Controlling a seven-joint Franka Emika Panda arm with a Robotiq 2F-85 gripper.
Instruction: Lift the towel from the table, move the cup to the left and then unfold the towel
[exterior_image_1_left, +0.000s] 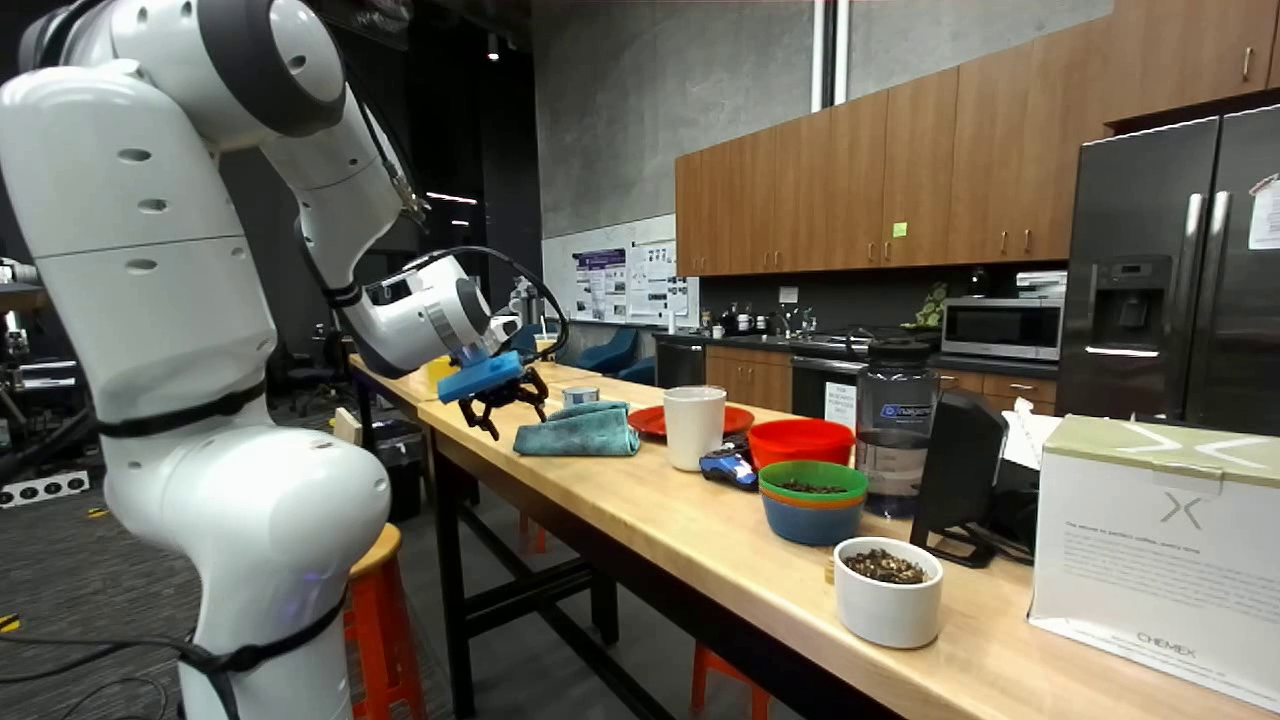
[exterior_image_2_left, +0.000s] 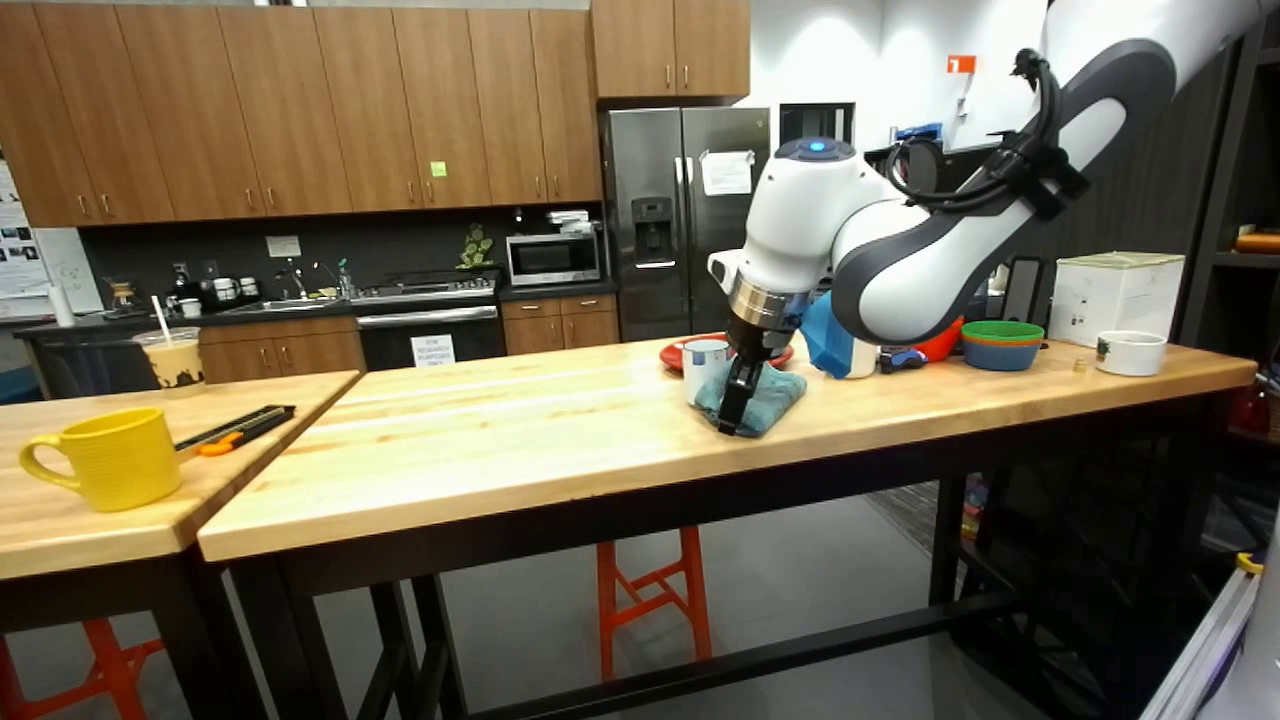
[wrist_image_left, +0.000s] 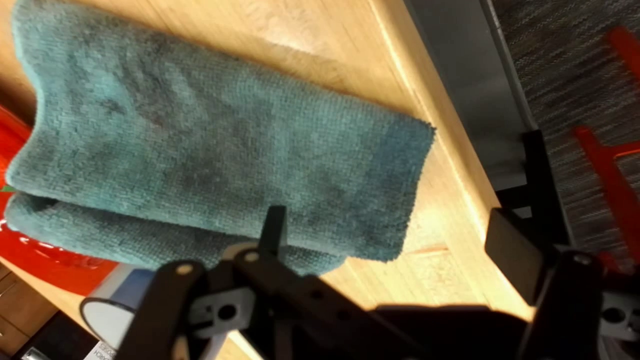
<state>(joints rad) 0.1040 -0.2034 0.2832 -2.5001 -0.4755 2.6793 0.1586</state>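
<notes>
In an exterior view, the teal towel (exterior_image_2_left: 780, 398) lies folded on a wooden table (exterior_image_2_left: 480, 440), close to its near edge. A white-and-blue cup (exterior_image_2_left: 703, 360) stands upright just left of the towel and slightly farther back; whether the two touch cannot be told. The wrist view shows the towel doubled into layers, with a darker blue band across the end that faces the table's edge. The robot's gripper (wrist_image_left: 395, 242) is low, close to that end, its fingers (wrist_image_left: 273, 227) spread wide apart: in the wrist view one shows against the towel, the other against the table's edge. Whether either fingertip meets the towel is unclear. In an exterior view, a red plate (exterior_image_1_left: 740, 418) lies just right of the towel, partly behind a tall white container (exterior_image_1_left: 693, 430), with a blue-and-black object (exterior_image_1_left: 730, 467) beside the container's foot. Farther right and nearer are a red bowl (exterior_image_1_left: 800, 443) and a stack of bowls (exterior_image_1_left: 812, 520) with a green one uppermost, a bottle (exterior_image_1_left: 893, 440) standing just behind the stack. A small white bowl (exterior_image_1_left: 890, 615) holding dark bits stands nearer than the stack, left of a white box (exterior_image_1_left: 1150, 570). At the left in an exterior view, a yellow mug (exterior_image_2_left: 120, 460) stands on a separate table (exterior_image_2_left: 60, 530), well apart from the towel and nearer than a drink cup with a straw (exterior_image_2_left: 172, 360).
</notes>
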